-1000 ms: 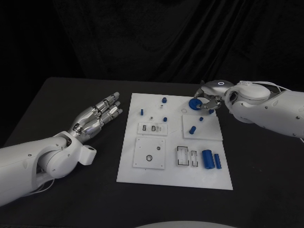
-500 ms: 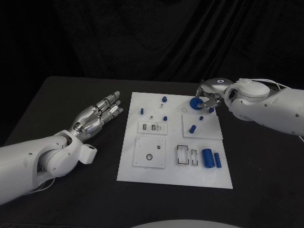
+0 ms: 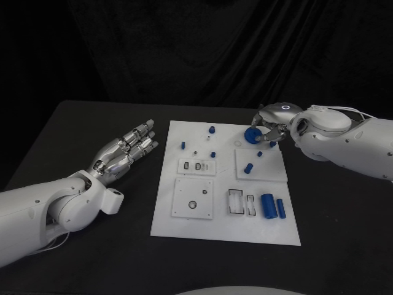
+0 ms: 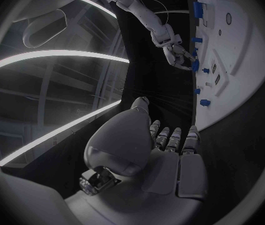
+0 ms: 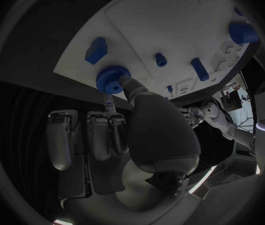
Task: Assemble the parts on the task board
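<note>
Blue knurled part (image 3: 252,134) pinched by right hand (image 3: 269,128) near task board's (image 3: 225,230) far right corner, barely shifted; not yet seated. Left hand (image 3: 128,150) open, empty.

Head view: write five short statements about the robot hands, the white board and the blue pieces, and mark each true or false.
1. The right robot hand holds a blue gear at the far edge of the white board. True.
2. The left robot hand holds a blue piece. False: it holds nothing, its fingers stretched out beside the board.
3. Two blue cylinders lie side by side near the board's near right corner. True.
4. The left robot hand rests on the board. False: it is over the black table, left of the board.
5. The board lies on a white table. False: the table is black.
</note>
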